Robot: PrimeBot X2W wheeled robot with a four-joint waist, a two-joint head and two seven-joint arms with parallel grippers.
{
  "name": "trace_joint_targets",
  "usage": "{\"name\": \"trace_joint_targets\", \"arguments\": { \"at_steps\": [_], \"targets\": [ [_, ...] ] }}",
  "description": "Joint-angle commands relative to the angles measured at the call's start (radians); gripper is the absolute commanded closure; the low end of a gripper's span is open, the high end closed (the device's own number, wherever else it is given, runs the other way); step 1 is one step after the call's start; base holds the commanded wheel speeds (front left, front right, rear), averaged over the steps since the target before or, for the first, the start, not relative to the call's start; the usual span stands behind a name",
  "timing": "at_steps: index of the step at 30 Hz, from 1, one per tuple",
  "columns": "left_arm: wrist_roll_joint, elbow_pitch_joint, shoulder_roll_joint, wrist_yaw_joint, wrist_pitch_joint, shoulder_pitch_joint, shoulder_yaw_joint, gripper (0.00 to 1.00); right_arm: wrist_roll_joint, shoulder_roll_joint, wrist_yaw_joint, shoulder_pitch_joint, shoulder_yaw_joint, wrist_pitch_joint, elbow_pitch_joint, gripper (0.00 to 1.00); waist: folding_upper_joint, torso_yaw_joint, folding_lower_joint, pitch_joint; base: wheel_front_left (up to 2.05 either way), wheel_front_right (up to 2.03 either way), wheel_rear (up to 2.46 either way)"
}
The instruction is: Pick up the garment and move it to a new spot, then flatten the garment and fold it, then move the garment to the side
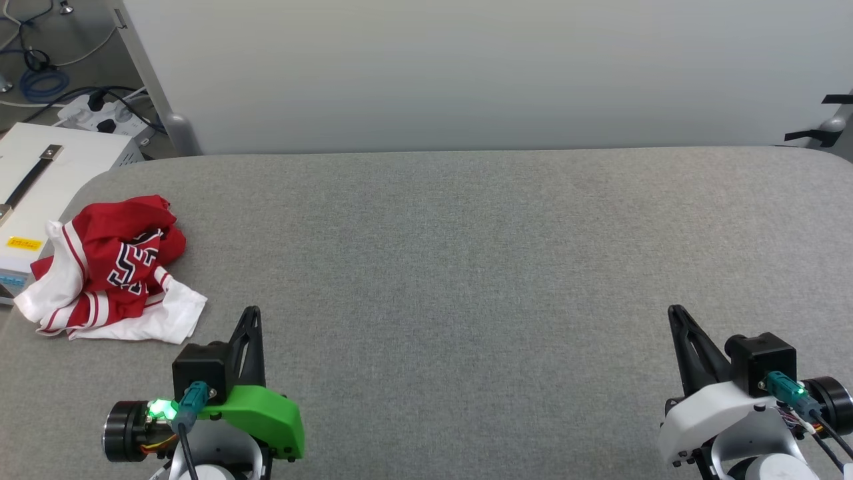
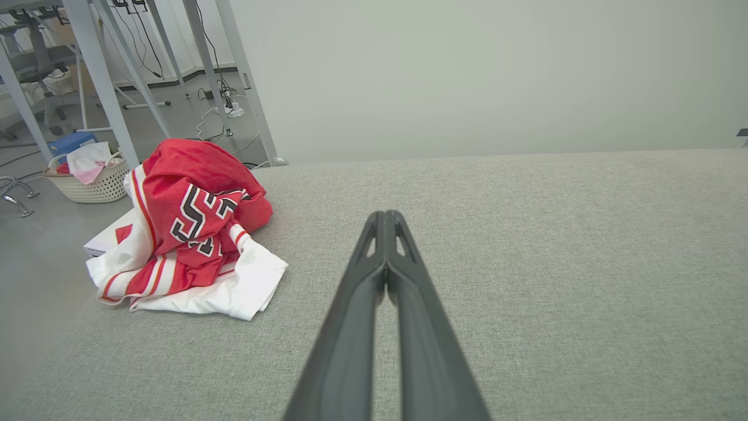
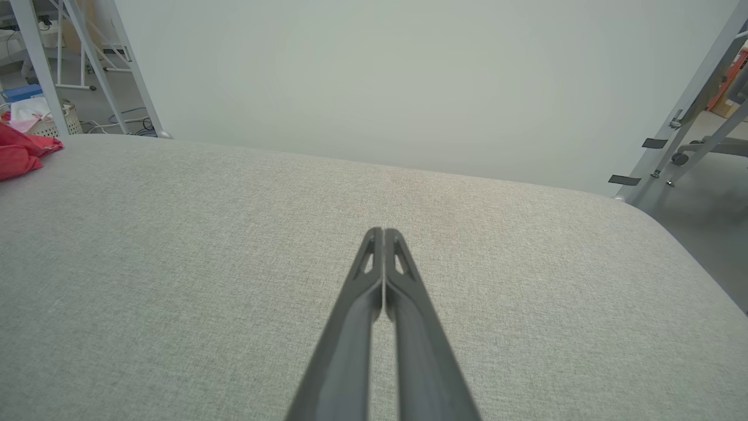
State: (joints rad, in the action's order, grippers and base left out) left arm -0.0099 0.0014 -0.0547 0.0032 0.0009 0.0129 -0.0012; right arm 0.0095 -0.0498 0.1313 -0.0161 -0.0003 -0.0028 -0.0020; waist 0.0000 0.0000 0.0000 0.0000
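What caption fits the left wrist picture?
Shut left gripper over the grey table, crumpled red jersey to its left.

Red garment (image 1: 110,267) (white sleeves, striped trim) on grey table (image 1: 466,267)

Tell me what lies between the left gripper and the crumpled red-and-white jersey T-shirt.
Only bare grey fabric surface separates left gripper and red-and-white jersey T-shirt, per the left wrist view.

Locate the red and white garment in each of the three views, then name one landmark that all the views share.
Head view: the garment lies crumpled at the left, by the left edge of the grey table.
Left wrist view: the garment sits left of centre, by the table's edge.
Right wrist view: a red corner of the garment shows at the far left edge.
Shared landmark: the pale panel behind the table's far edge.
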Motion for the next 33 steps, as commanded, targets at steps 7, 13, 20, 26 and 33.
{"name": "trace_joint_targets", "arguments": {
  "at_steps": [7, 13, 20, 26, 33],
  "targets": [
    [0.010, -0.001, 0.005, -0.003, -0.001, -0.013, 0.001, 1.00, -0.009, 0.000, -0.001, 0.016, 0.000, 0.003, 0.002, 1.00, 0.0000, 0.000, 0.0000, 0.000, 0.00, 0.00, 0.00],
    [0.010, -0.001, 0.005, -0.003, -0.001, -0.013, 0.001, 1.00, -0.009, 0.000, -0.001, 0.016, 0.000, 0.003, 0.002, 1.00, 0.0000, 0.000, 0.0000, 0.000, 0.00, 0.00, 0.00],
    [0.010, -0.001, 0.005, -0.003, -0.001, -0.013, 0.001, 1.00, -0.009, 0.000, -0.001, 0.016, 0.000, 0.003, 0.002, 1.00, 0.0000, 0.000, 0.0000, 0.000, 0.00, 0.00, 0.00],
    [0.010, -0.001, 0.005, -0.003, -0.001, -0.013, 0.001, 1.00, -0.009, 0.000, -0.001, 0.016, 0.000, 0.003, 0.002, 1.00, 0.0000, 0.000, 0.0000, 0.000, 0.00, 0.00, 0.00],
    [0.010, -0.001, 0.005, -0.003, -0.001, -0.013, 0.001, 1.00, -0.009, 0.000, -0.001, 0.016, 0.000, 0.003, 0.002, 1.00, 0.0000, 0.000, 0.0000, 0.000, 0.00, 0.00, 0.00]
  ]
}}
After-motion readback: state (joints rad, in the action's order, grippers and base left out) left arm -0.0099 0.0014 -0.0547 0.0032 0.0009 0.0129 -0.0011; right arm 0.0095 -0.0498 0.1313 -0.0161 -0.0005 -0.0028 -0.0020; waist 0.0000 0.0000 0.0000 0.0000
